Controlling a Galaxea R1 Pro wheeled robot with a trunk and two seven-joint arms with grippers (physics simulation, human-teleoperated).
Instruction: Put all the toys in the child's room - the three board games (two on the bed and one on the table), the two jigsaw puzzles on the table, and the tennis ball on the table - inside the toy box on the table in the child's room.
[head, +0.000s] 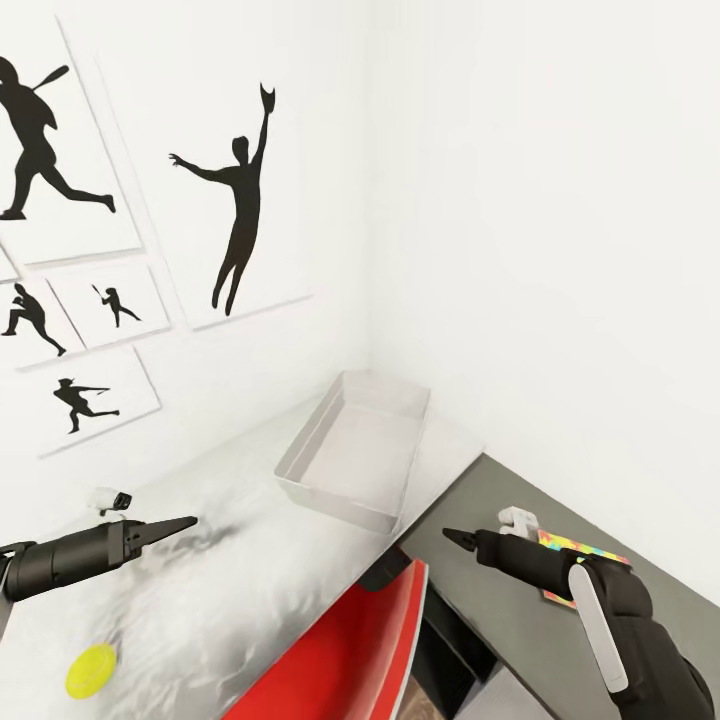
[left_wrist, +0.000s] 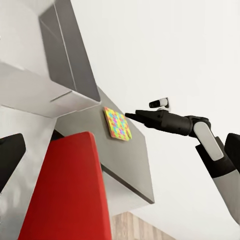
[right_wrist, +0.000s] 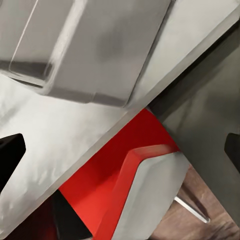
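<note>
The light grey toy box (head: 355, 450) stands empty in the far corner of the table (head: 230, 590), against the wall. The tennis ball (head: 92, 670) lies on the light part near the front left. One jigsaw puzzle (head: 585, 549) lies flat on the dark part, half hidden behind my right forearm; it shows whole in the left wrist view (left_wrist: 117, 124). My left gripper (head: 185, 522) hovers open over the light top, left of the box and beyond the ball. My right gripper (head: 455, 538) hovers open over the dark top, just in front of the puzzle, its fingers (right_wrist: 10, 155) spread and empty.
A red chair (head: 350, 650) is tucked into the table's inner corner, between my arms. White walls close in behind and to the right of the box, with black silhouette pictures (head: 240, 200) on the left wall. Wood floor (left_wrist: 135, 227) shows below the table.
</note>
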